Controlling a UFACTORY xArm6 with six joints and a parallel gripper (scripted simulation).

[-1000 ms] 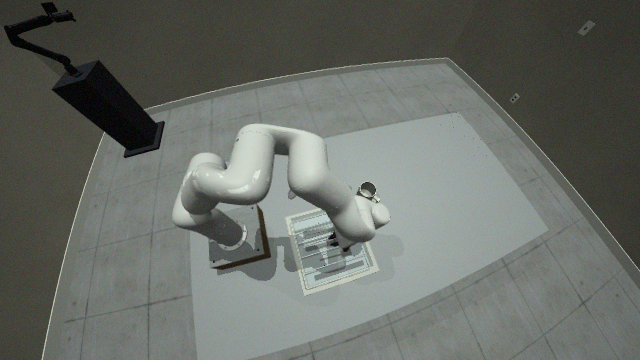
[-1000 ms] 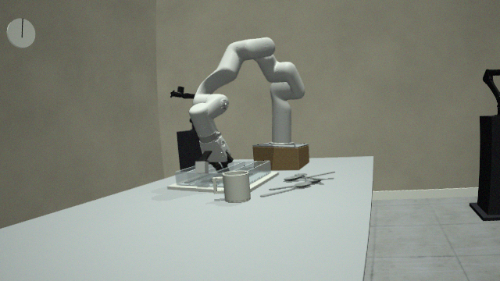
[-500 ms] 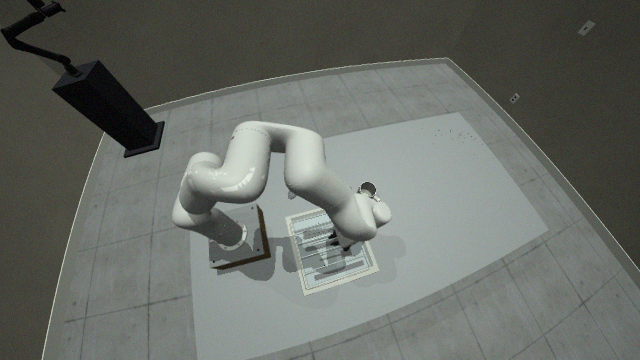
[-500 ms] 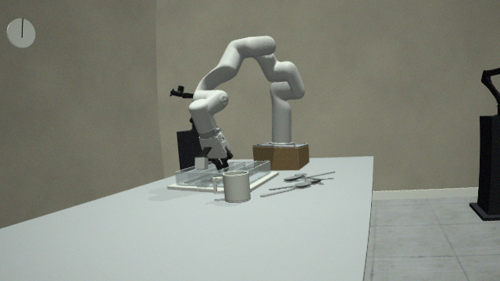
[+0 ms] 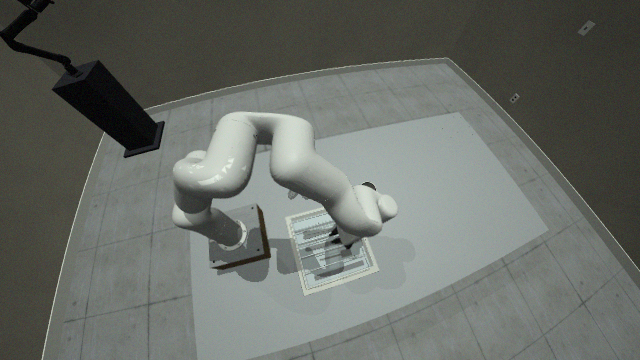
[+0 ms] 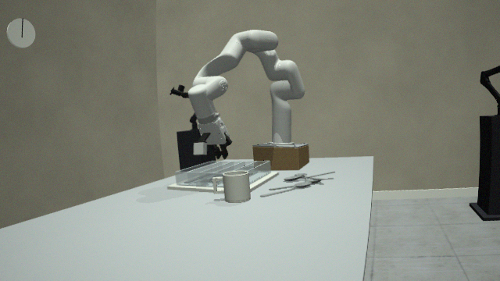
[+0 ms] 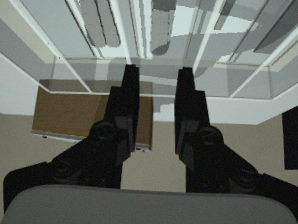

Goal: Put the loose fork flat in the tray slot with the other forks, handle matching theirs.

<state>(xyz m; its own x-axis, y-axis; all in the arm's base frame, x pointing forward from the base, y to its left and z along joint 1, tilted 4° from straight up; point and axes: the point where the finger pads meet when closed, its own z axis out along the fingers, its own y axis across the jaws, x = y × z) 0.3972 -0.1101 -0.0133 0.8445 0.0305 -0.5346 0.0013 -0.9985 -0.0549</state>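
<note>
The clear cutlery tray (image 5: pixel 330 250) lies on the counter in front of the robot base, and it also shows in the side view (image 6: pixel 223 173). Grey cutlery lies flat in its slots (image 7: pixel 162 3); I cannot tell the forks apart from here. My gripper (image 6: pixel 223 150) hangs a little above the tray, pointing down at the slots (image 7: pixel 157 76). Its two black fingers stand slightly apart with an empty gap between them. Nothing is held. In the overhead view the arm hides most of the gripper (image 5: pixel 345 242).
A white mug (image 6: pixel 236 186) stands on the counter just in front of the tray. Several spoons (image 6: pixel 305 179) lie on the counter to the right of the tray. The robot base box (image 6: pixel 281 155) stands behind. A dark camera stand (image 5: pixel 107 107) stands on the floor.
</note>
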